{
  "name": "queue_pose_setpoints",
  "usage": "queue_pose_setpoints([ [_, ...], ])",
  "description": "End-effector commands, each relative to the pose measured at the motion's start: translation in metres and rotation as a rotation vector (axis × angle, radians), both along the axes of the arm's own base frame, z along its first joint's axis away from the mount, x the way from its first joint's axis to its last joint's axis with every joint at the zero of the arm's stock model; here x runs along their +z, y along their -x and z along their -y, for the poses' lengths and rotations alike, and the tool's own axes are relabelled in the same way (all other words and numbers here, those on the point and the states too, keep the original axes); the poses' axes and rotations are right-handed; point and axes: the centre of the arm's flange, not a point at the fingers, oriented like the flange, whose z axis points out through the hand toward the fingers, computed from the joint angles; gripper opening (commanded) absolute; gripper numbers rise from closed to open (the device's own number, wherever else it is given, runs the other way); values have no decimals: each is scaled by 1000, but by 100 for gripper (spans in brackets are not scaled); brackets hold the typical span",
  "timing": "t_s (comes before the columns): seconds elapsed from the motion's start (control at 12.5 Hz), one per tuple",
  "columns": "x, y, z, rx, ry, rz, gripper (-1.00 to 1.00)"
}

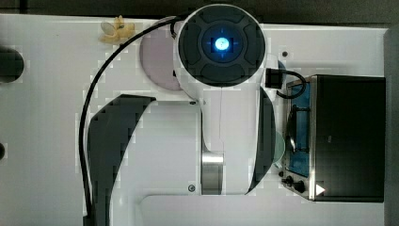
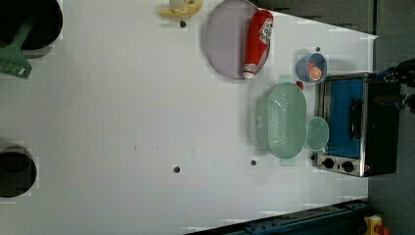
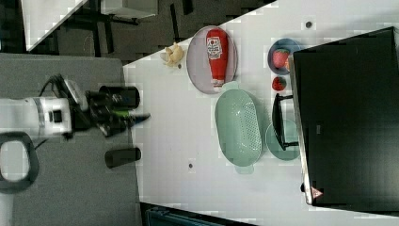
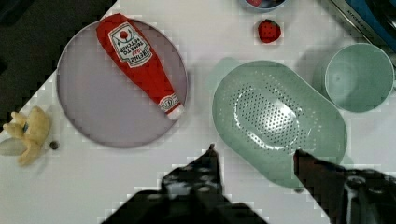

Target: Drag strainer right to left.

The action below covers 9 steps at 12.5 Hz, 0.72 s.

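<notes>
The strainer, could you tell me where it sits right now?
In the left view, the strainer sits right of centre, between the plate above and the small green bowl beside the oven.

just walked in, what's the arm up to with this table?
The Panda arm is set to drag the strainer across the table but has not touched it. In the wrist view the gripper hangs open above the strainer's near rim, holding nothing. In the left view the strainer sits by the toaster oven, with a small green bowl between them. A ketchup bottle lies on the plate nearby, and a strawberry sits close to the strainer's end.
</notes>
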Motion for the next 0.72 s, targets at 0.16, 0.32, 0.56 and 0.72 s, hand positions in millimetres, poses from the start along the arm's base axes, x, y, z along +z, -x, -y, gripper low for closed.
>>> queue_pose_setpoints([
  [0.16, 93, 178, 48, -38, -4, 36, 81],
  [0.32, 86, 178, 47, -37, -5, 23, 100],
  [0.56, 41, 172, 45, -40, -7, -55, 100],
  [0.72, -6, 158, 42, -53, -5, -71, 100],
])
